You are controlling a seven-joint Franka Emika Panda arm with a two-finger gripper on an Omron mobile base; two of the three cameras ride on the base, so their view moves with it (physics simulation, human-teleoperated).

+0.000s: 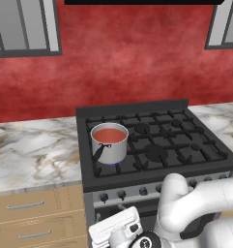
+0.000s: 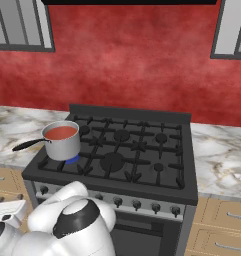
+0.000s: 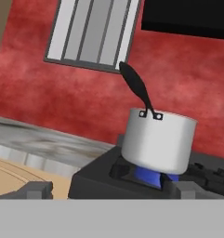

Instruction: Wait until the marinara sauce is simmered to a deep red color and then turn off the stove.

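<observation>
The marinara sauce (image 1: 109, 135) is a smooth orange-red disc in a small steel saucepan (image 1: 109, 144) on the front left burner of the stove (image 1: 185, 145). A blue flame (image 2: 72, 160) burns under the pan. In the right base view the sauce (image 2: 60, 132) looks pale red and the pan's black handle (image 2: 27, 145) points left. Small dark knobs (image 1: 122, 194) line the silver front strip. My gripper (image 3: 112, 190) is open, low in front of the stove's left corner, with nothing between its fingertips (image 3: 36, 189). From there the saucepan (image 3: 157, 144) shows from the side, its sauce hidden.
Marble counter (image 1: 36, 155) runs left of the stove and more counter (image 2: 222, 150) runs right, with wooden drawers (image 1: 36, 213) below. A mottled red wall (image 1: 127, 58) and grey windows (image 1: 23, 24) stand behind. My white arm (image 1: 195, 203) crosses in front of the oven.
</observation>
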